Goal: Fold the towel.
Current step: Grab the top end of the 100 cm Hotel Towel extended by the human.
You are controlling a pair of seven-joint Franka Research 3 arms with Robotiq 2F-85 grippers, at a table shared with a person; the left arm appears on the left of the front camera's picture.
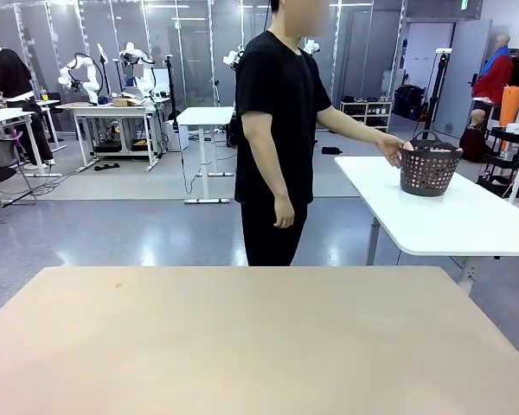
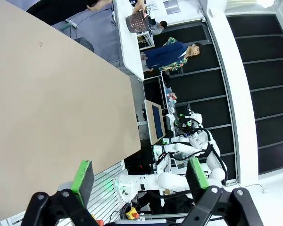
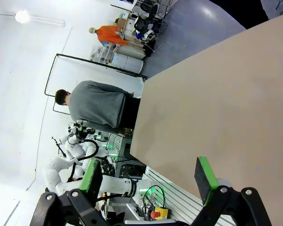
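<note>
**Both grippers open over a bare table; person at the basket**

The left gripper (image 2: 139, 176) and right gripper (image 3: 148, 176) hang above the tan table (image 1: 259, 346) with jaws spread wide and nothing between the green pads. At the far side the person (image 1: 277, 130) stretches one hand (image 1: 389, 149) to the rim of a dark basket (image 1: 430, 169) on a white side table (image 1: 467, 216). Whether the towel lies in that basket, I cannot tell.

1. A tan bench (image 1: 242, 346) spans the foreground.
2. A person in black clothes (image 1: 277, 112) stands just beyond its far edge.
3. A dark slotted basket (image 1: 430, 169) sits on a white side table (image 1: 454, 226) nearby.
</note>
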